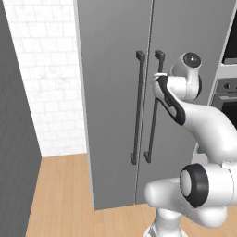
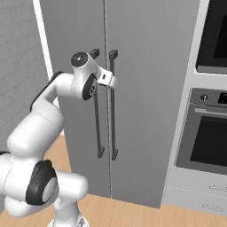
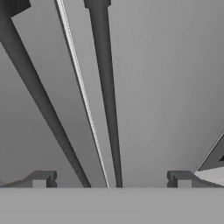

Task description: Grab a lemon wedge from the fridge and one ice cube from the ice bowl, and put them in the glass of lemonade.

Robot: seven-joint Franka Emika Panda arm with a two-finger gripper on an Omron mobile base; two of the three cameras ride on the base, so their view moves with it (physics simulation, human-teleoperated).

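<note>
Two closed fridge doors face the tool, its fingers apart.

Fridge matte grey, dark bar handles; wood-look floor.

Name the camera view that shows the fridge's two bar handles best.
The right base view: both handles show on the closed fridge, partly hidden by the gripper only near the top. In the left base view the arm hides part of the right handle. The hand view shows them close but cropped, beyond the open gripper.
</note>
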